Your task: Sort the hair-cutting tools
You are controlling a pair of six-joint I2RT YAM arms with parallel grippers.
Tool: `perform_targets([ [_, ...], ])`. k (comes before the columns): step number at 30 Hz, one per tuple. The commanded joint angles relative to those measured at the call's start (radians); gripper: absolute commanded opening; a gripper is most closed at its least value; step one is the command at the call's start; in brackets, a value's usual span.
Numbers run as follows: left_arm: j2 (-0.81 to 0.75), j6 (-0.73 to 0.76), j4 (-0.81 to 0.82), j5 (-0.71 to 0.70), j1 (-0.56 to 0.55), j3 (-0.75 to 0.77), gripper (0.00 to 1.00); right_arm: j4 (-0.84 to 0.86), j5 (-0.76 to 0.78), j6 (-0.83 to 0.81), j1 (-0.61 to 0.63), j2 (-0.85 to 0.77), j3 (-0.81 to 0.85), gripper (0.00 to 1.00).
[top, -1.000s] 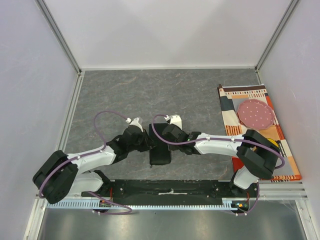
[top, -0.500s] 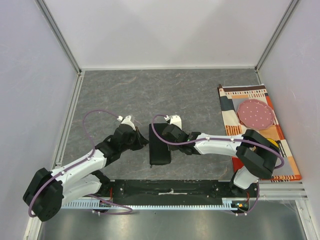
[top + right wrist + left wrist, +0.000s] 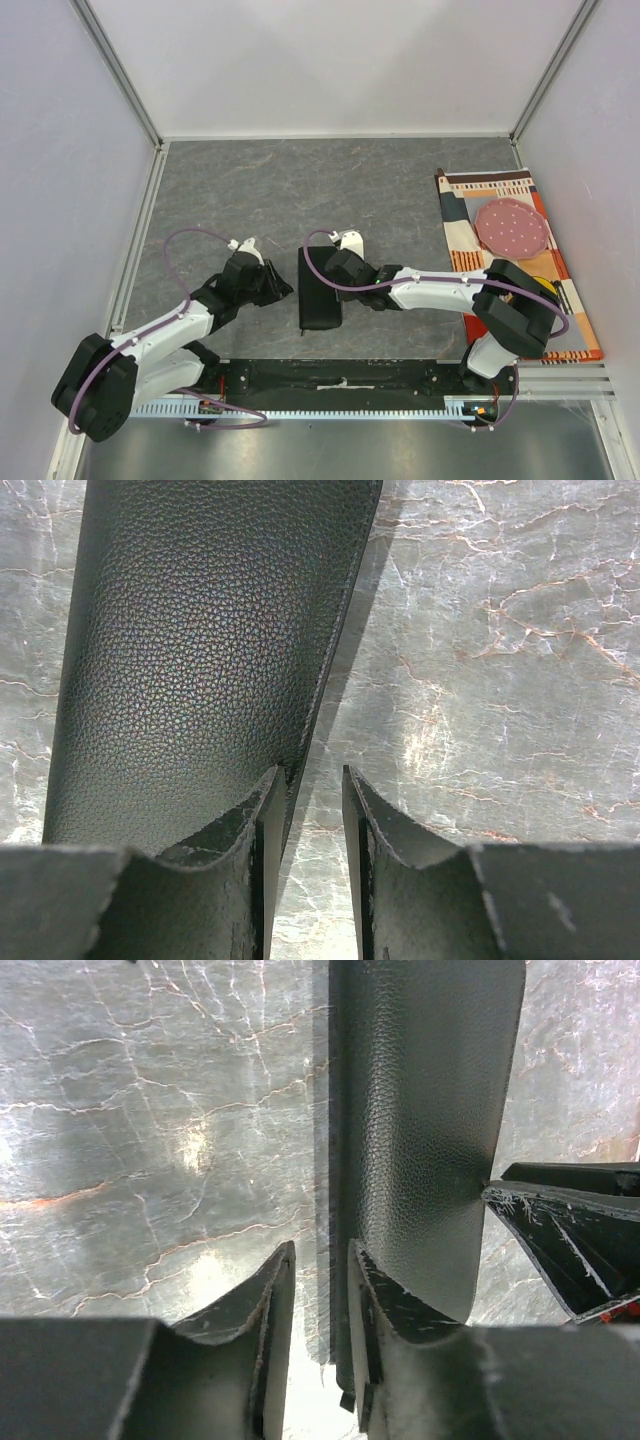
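The black leather pouch (image 3: 320,305) lies flat on the grey table between my two grippers. No scissors or combs show in any view. My left gripper (image 3: 283,290) is at the pouch's left edge. In the left wrist view (image 3: 322,1250) its jaws stand a narrow gap apart, with the pouch's (image 3: 430,1110) edge reaching into the gap beside the right finger. My right gripper (image 3: 335,275) is at the pouch's upper right edge. In the right wrist view (image 3: 310,772) its jaws are slightly apart over bare table, the left finger resting on the pouch's (image 3: 200,630) edge.
A patterned cloth (image 3: 470,250) lies at the right of the table with a pink dotted disc (image 3: 511,227) on it. White walls enclose the table on the left, back and right. My right gripper's finger (image 3: 560,1230) shows in the left wrist view.
My left gripper has drawn back to the left, from over the pouch to beside its left edge. The right arm and the pouch have hardly moved.
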Motion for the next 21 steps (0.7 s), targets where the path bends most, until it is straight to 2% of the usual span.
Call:
perform_targets([
  [1, 0.029, 0.041, 0.098, 0.07, 0.026, -0.016, 0.47, 0.033, -0.023, -0.003, 0.004, 0.031, -0.041, 0.38],
  [4, 0.046, 0.063, 0.123, 0.1, 0.03, -0.015, 0.66, 0.039, -0.023, -0.003, 0.006, 0.028, -0.047, 0.38],
  [7, 0.063, 0.075, 0.153, 0.134, 0.038, -0.018, 0.75, 0.046, -0.025, -0.001, 0.004, 0.026, -0.053, 0.38],
  [13, 0.207, 0.075, 0.216, 0.217, 0.05, 0.005, 0.75, 0.057, -0.026, -0.001, 0.004, 0.028, -0.058, 0.38],
  [17, 0.268, 0.074, 0.307, 0.242, 0.05, -0.012, 0.75, 0.068, -0.049, -0.001, 0.001, 0.023, -0.069, 0.38],
  [21, 0.294, 0.075, 0.331, 0.248, 0.055, -0.019, 0.75, 0.07, -0.063, -0.004, -0.01, 0.023, -0.076, 0.35],
])
